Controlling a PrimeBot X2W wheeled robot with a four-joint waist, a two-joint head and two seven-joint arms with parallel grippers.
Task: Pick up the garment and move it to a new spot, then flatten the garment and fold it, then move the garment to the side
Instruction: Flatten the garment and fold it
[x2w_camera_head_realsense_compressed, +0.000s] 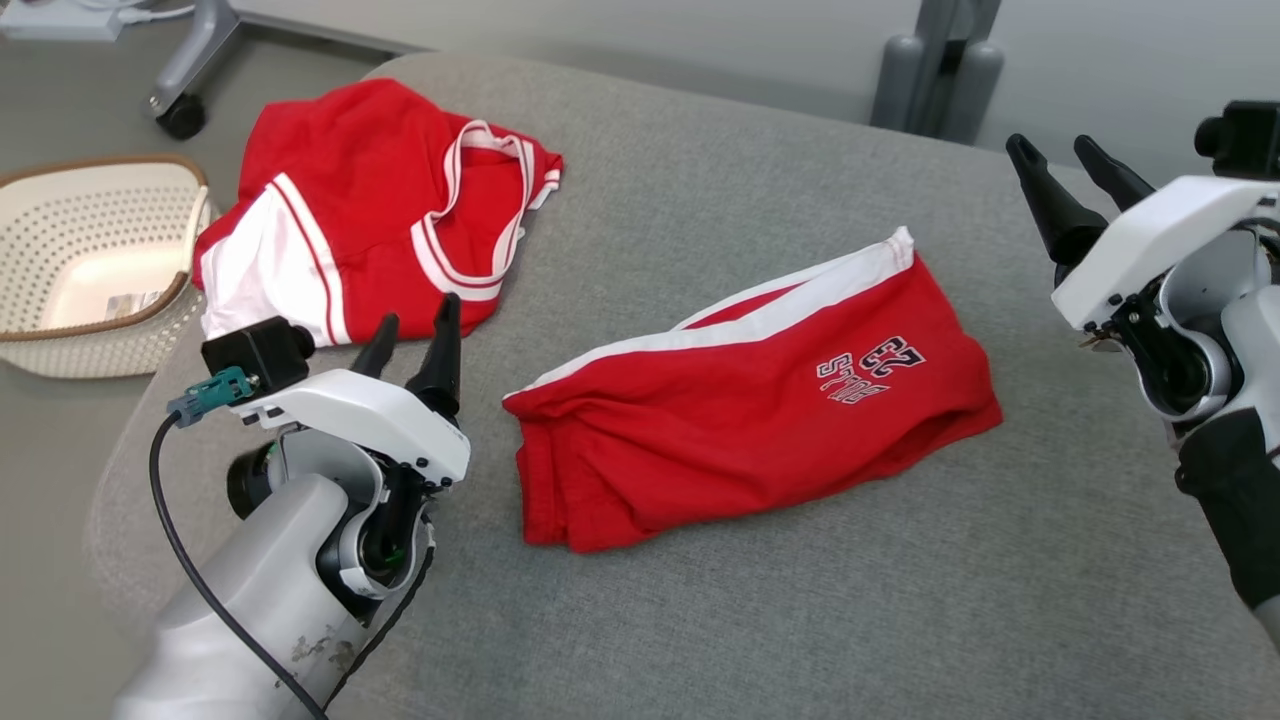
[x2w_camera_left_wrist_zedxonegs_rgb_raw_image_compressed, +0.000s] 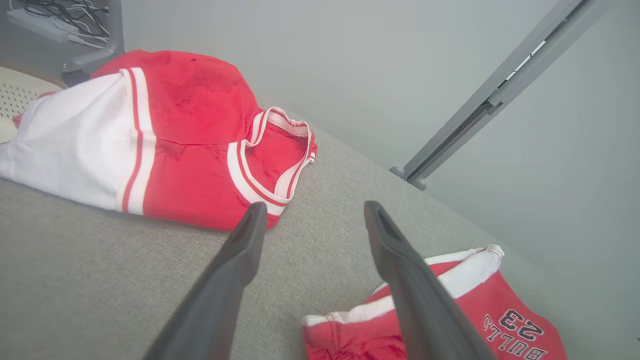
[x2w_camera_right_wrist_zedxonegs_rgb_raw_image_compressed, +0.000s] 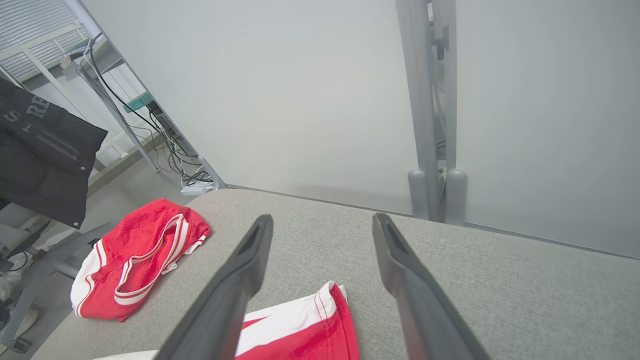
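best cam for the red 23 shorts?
Head view: the shorts lie whole and unblocked on the grey cushion, print visible. Left wrist view crops them at its bottom edge. Right wrist view catches the white-striped end, rest cropped.

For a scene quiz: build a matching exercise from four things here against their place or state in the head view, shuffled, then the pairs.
1. shorts
2. jersey
3. basket
4. right claw

A. open, at the right edge
B. middle of the grey cushion
C. beside the cushion, on the left
D. cushion's far left corner

Pairs: 1-B, 2-D, 3-C, 4-A
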